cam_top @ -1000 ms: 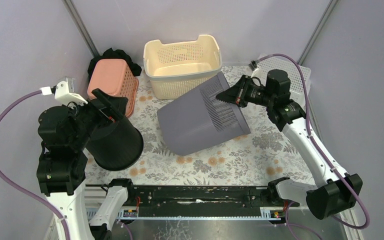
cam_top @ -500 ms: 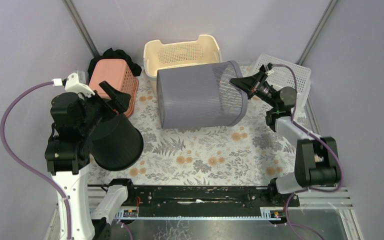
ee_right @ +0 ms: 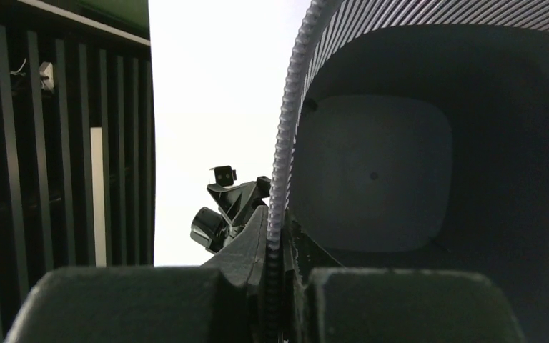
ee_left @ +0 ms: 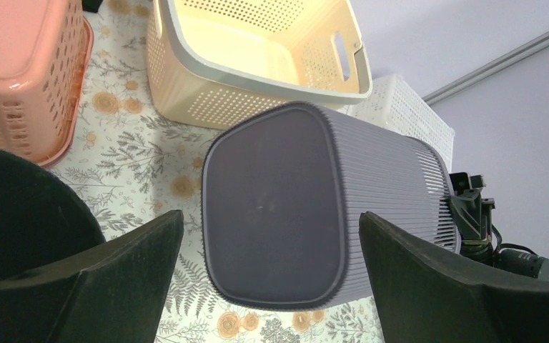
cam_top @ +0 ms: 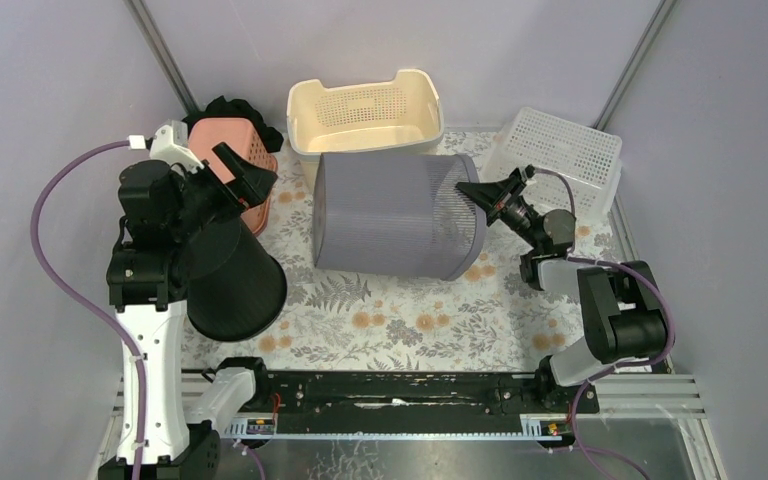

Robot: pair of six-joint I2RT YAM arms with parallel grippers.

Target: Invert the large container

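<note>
The large container (cam_top: 390, 215) is a grey ribbed bin held on its side in the air above the middle of the table, with its mouth to the right and its flat base to the left. My right gripper (cam_top: 480, 192) is shut on the mouth's rim (ee_right: 286, 143); one finger is inside and one outside, and the right wrist view looks into the dark interior (ee_right: 372, 171). My left gripper (cam_top: 245, 175) hangs open to the left of the bin, apart from it. In the left wrist view the base (ee_left: 275, 207) shows between the wide-apart fingers of my left gripper (ee_left: 270, 218).
A cream basket (cam_top: 365, 115) stands behind the bin. An upturned pink basket (cam_top: 222, 158) sits at the back left with dark cloth (cam_top: 225, 108) behind it. A black bin (cam_top: 230, 285) lies under my left arm. A white perforated basket (cam_top: 560, 155) is at the back right.
The grey bin has swung from a slant to level on its side, mouth right. My right arm dropped low with it. My left gripper moved back toward the pink basket.
</note>
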